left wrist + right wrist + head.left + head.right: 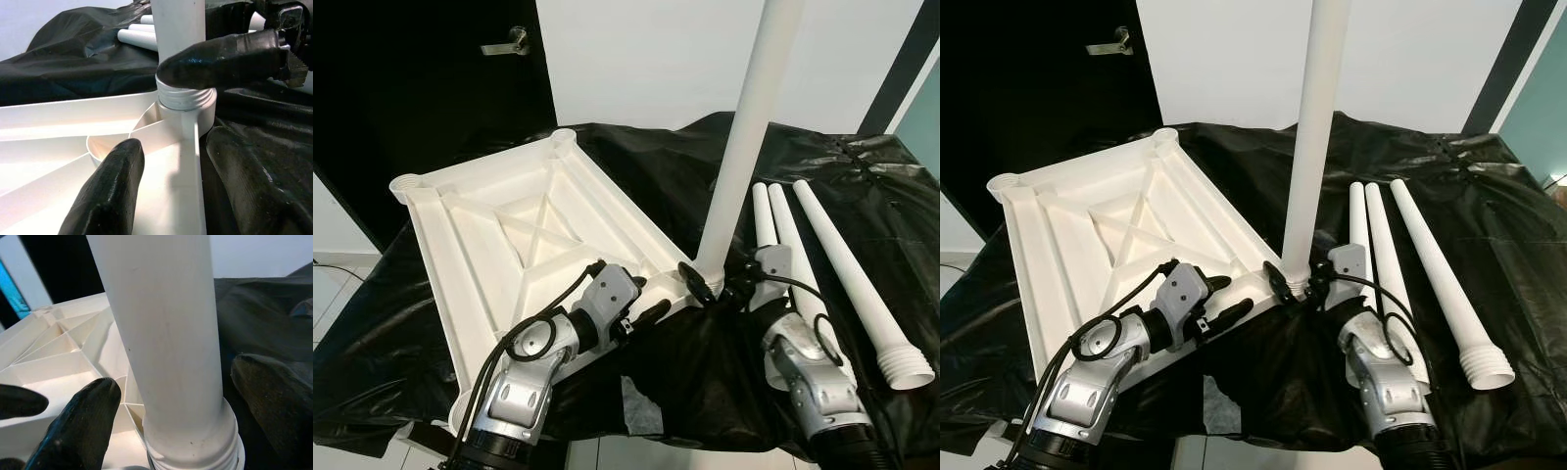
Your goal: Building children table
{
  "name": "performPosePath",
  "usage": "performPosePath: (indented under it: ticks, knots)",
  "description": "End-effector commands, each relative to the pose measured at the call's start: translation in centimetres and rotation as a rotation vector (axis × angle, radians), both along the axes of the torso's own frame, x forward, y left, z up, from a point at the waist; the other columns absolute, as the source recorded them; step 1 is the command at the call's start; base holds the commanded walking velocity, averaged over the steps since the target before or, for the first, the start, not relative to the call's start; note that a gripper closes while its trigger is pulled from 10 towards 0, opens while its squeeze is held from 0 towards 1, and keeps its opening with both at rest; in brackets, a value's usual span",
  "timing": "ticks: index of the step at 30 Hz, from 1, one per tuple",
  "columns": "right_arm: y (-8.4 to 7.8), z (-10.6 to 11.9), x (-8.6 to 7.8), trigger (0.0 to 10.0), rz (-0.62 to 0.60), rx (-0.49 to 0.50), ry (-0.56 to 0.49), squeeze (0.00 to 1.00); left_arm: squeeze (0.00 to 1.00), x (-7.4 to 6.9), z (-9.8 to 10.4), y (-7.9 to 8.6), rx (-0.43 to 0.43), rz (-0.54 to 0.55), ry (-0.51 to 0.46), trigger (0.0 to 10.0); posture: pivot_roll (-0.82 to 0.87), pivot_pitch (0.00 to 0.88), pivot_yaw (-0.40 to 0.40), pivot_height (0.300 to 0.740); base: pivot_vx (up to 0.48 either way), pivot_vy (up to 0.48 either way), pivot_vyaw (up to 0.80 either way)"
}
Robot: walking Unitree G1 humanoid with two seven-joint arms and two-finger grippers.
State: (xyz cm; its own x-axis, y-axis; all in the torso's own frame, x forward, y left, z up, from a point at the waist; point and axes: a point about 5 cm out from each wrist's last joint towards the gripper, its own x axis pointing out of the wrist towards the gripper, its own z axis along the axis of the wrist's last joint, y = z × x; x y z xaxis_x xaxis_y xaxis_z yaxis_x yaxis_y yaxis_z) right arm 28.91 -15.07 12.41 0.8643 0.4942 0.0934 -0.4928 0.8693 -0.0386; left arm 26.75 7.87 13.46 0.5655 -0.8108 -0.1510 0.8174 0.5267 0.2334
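A white table top (499, 235) lies upside down on a black-sheeted surface, ribs facing up. One white table leg (749, 127) stands upright in its near right corner socket, with the screw thread (186, 98) showing above the socket. My right gripper (710, 289) is open around the table leg just above the thread, one finger on each side (78, 431). My left gripper (646, 299) is open astride the top's near rim, close to that corner. One of its fingers (107, 196) is over the ribs and the other is over the sheet.
Three spare white legs (803, 264) lie side by side on the sheet to the right, threaded ends toward me. A dark door with a handle (509, 44) stands at the back left. The sheet's front edge (685, 436) drops off just before me.
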Motion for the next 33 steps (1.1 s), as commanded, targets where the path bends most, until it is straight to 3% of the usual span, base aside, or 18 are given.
performPosePath:
  ticks: [1,6,13,15,28,29,33]
  knots:
    - [-0.4,-0.1,0.5,10.0,0.041,-0.035,0.007,0.0,0.0,0.3,0.2,0.3,0.0,0.097,-0.032,10.0,0.02,0.0,-0.014,0.74,0.0,0.0,0.0]
    - [-0.9,0.0,1.7,10.0,0.083,-0.105,0.004,0.0,0.0,0.4,0.2,0.2,0.001,0.094,-0.032,10.0,0.02,0.0,-0.013,0.74,0.0,0.0,0.0]
    - [-0.1,0.8,3.4,10.0,0.192,-0.173,-0.013,0.0,0.0,0.4,0.3,0.2,0.003,0.092,-0.039,10.0,0.03,0.0,-0.019,0.74,0.0,0.0,0.0]
    - [0.3,0.9,3.5,0.0,0.225,-0.176,-0.011,0.0,0.0,0.4,0.3,0.2,0.002,0.094,-0.041,10.0,0.04,0.0,-0.028,0.74,0.0,0.0,0.0]
    - [-0.6,-0.3,3.5,0.0,0.183,-0.182,0.029,0.0,0.0,0.0,0.2,0.3,0.0,0.103,-0.038,10.0,0.04,0.0,-0.032,0.74,0.0,0.0,0.0]
    - [-0.8,-0.5,3.6,10.0,0.12,-0.191,0.044,0.0,0.0,0.1,0.2,0.2,0.001,0.098,-0.037,10.0,0.04,0.0,-0.03,0.74,0.0,0.0,0.0]
    - [-0.8,-0.7,3.4,10.0,0.048,-0.191,0.044,0.0,0.0,0.0,0.1,0.2,0.002,0.095,-0.037,10.0,0.03,0.0,-0.027,0.74,0.0,0.0,0.0]
